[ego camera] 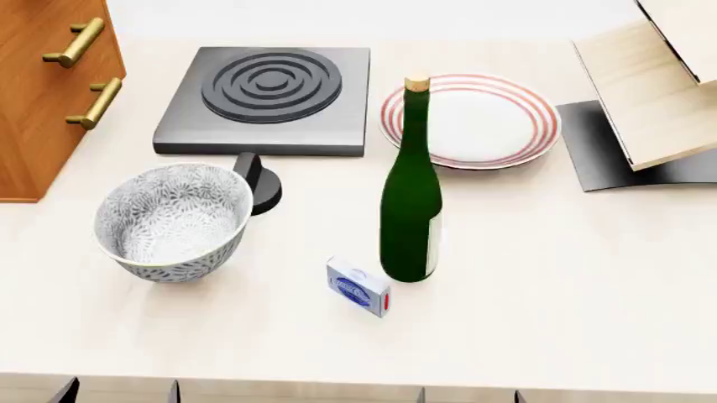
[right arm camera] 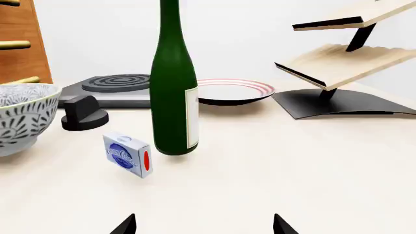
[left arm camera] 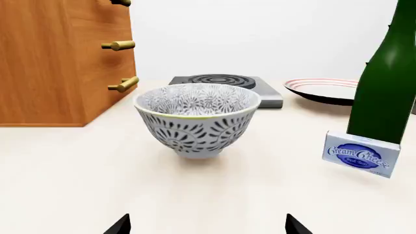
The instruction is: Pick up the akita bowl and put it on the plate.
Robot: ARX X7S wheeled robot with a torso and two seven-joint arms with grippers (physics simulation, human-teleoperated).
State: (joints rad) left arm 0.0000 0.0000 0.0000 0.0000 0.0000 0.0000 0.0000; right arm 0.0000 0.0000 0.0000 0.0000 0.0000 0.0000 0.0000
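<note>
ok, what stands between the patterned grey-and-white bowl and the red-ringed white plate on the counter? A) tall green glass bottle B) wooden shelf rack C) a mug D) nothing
A: in the head view the tall green glass bottle stands upright between the patterned grey-and-white bowl and the red-ringed white plate.

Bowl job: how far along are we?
Nothing is done yet. The bowl sits on the table, left of the bottle, apart from the plate, which is bare. In hand: the left end effector is open and faces the bowl, not touching. Left: grasp, lift, carry past the bottle, set it on the plate.
</note>
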